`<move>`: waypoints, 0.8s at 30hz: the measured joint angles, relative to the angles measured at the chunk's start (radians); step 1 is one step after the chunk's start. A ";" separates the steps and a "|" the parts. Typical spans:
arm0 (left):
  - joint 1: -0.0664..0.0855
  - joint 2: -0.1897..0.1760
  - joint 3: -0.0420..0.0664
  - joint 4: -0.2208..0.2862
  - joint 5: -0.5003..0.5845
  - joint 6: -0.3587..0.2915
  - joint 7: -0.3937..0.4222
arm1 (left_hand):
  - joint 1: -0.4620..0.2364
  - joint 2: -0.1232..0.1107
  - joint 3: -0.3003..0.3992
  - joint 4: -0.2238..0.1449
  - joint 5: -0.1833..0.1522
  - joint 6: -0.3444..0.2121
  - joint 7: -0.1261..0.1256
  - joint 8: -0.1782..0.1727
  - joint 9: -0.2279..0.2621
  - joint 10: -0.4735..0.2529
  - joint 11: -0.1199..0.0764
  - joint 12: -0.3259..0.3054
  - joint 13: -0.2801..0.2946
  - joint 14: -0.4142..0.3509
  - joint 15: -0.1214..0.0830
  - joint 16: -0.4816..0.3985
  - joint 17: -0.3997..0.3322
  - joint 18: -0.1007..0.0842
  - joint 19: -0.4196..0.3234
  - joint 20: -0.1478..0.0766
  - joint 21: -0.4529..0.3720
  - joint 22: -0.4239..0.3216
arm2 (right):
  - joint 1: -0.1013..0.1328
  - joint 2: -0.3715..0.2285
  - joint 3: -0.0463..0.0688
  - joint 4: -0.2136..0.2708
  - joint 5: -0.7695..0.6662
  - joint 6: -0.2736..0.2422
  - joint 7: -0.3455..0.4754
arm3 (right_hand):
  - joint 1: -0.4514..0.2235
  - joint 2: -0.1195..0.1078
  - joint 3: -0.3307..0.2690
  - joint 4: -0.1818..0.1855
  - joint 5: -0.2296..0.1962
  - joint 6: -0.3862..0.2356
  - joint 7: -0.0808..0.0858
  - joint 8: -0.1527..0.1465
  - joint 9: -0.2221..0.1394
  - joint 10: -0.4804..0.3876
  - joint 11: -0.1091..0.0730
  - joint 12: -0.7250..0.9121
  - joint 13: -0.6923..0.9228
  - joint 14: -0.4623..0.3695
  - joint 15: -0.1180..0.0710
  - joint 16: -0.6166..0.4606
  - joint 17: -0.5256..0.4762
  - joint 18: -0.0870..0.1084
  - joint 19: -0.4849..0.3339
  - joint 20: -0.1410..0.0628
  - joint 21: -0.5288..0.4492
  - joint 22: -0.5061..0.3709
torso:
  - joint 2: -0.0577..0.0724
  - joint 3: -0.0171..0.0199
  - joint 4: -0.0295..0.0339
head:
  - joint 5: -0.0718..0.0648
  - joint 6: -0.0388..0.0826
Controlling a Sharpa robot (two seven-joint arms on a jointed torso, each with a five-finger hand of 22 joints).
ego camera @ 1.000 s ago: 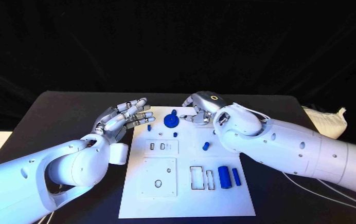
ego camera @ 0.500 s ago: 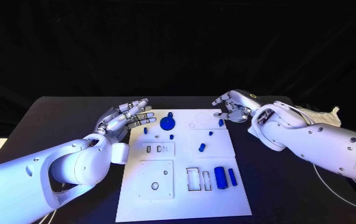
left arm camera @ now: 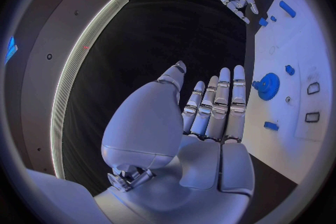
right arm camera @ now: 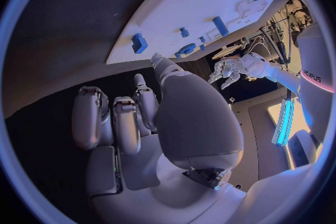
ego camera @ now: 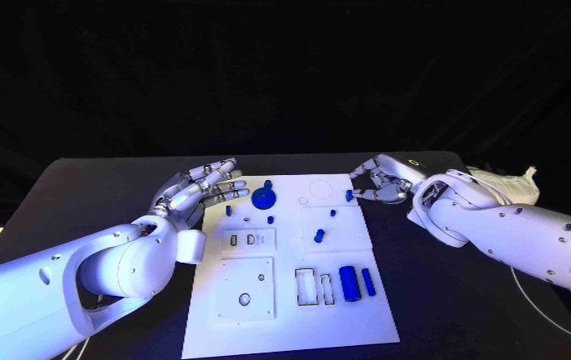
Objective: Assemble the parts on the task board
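the step in hand looks like the right hand reaching for the small blue piece at the board's upper right edge: neither hand carries a part, and several blue pieces lie loose on the task board (ego camera: 291, 310), the white plate in the lower middle of the head view. the blue gear (ego camera: 264, 198) sits at the board's upper left, a small blue peg (ego camera: 319, 235) near its centre, and a large blue cylinder (ego camera: 349, 283) beside a thinner blue bar (ego camera: 368, 281) at the lower right, next to the open rectangular slots (ego camera: 306, 286). the next move probably calls for the right hand to pick that edge piece to seat in its slot.

the left hand (ego camera: 200, 187) hovers at the board's upper left edge, tilted downward, fingers spread and straight, holding nothing. the right hand (ego camera: 383, 180) hangs just off the board's upper right corner, fingers curled inward; it seems empty, though the fingertips are small and hard to read.
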 measured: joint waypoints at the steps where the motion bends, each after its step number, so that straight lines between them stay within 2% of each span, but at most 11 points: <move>1: 0.000 0.000 0.000 0.000 0.000 0.000 0.000 | 0.000 0.000 0.000 0.000 0.000 0.000 0.000 0.000 0.000 0.000 0.000 0.000 0.000 0.000 0.000 0.000 0.000 0.000 0.000 0.000 0.000 0.000 | 0.000 0.001 0.000 -0.005 0.000 0.003 0.001 | 0.000 0.000 0.000 0.000 0.000 0.000 0.000 0.000 0.000 0.000 0.000 0.000 0.000 0.000 0.000 0.000 0.000 0.000 0.000 0.000 0.000 0.000 | 0.000 0.0000 0.0000 | 0.000 0.000; 15: 0.000 0.001 0.000 0.000 0.000 0.002 -0.002 | 0.000 0.000 0.000 0.000 0.000 0.000 0.000 0.000 0.000 0.000 0.000 0.000 0.000 0.000 0.000 0.000 0.000 0.000 0.000 0.000 0.000 0.000 | -0.011 0.045 0.000 -0.064 0.000 0.028 0.001 | 0.000 0.000 0.000 0.000 0.000 0.000 0.000 0.000 0.000 0.000 0.000 0.000 0.000 0.000 0.000 0.000 0.000 0.000 0.000 0.000 0.000 -0.001 | 0.001 -0.0004 0.0022 | 0.004 -0.008; 24: 0.000 -0.001 0.000 0.000 0.000 0.002 -0.002 | 0.000 0.000 0.000 0.000 0.000 0.000 0.000 0.000 0.000 0.000 0.000 0.000 0.000 0.000 0.000 0.000 0.000 0.000 0.000 0.000 0.000 0.000 | -0.028 0.064 0.000 -0.089 0.000 0.047 0.000 | 0.000 0.000 0.000 0.000 0.000 0.011 -0.004 0.004 0.000 0.000 0.000 0.000 0.001 0.000 0.000 0.000 0.001 0.000 0.000 0.000 0.000 -0.001 | 0.001 -0.0005 0.0003 | 0.012 -0.015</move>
